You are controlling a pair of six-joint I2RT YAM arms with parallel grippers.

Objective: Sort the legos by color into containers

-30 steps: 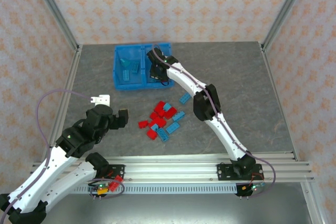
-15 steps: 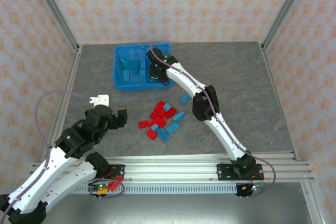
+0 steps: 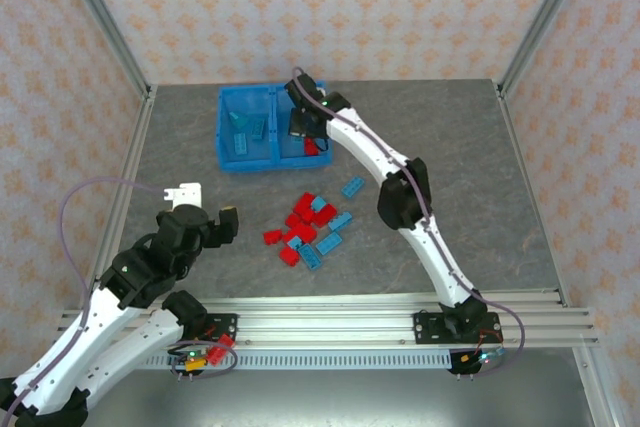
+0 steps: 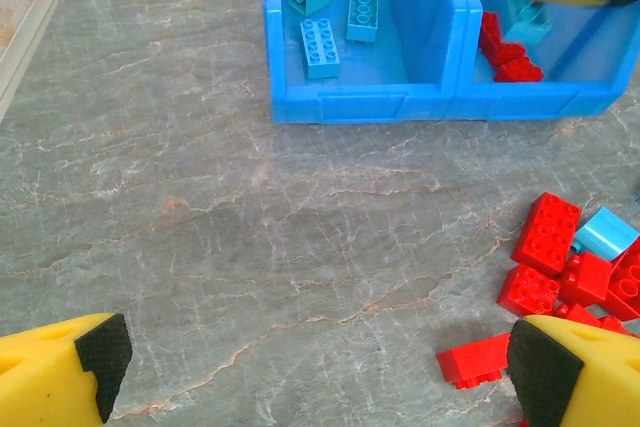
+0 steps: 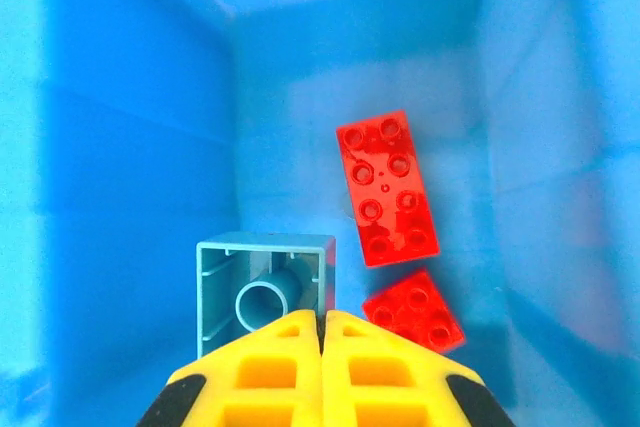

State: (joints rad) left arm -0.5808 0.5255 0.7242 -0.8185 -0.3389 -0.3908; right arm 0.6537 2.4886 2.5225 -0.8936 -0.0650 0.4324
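1. grey marbled table (image 3: pixel 470 147), patterned wallpaper walls (image 3: pixel 330 7), aluminium posts (image 3: pixel 100 17) in the corners.
2. blue bin (image 4: pixel 360 107) at the far side: light-blue bricks (image 4: pixel 320 47) in its left compartment, red bricks (image 5: pixel 388 187) in the right.
3. right gripper (image 5: pixel 321 315) over the right compartment, pads pinched on a light-blue brick (image 5: pixel 265 282).
4. left gripper (image 4: pixel 320 362) spread wide above the table, beside the loose pile (image 3: pixel 305 227) of red and blue bricks.

The bin (image 3: pixel 245 164) sits far left on the desk (image 3: pixel 450 167). Its left compartment (image 4: pixel 375 62) holds three bricks (image 4: pixel 322 47). The right compartment (image 4: pixel 585 47) holds two bricks (image 5: pixel 387 187), and the right tool (image 5: pixel 321 319) pinches a single brick (image 5: pixel 265 282) beside them. A pile of bricks (image 3: pixel 308 227) lies before the bin, with the left tool (image 3: pixel 228 222) to its left, apart.
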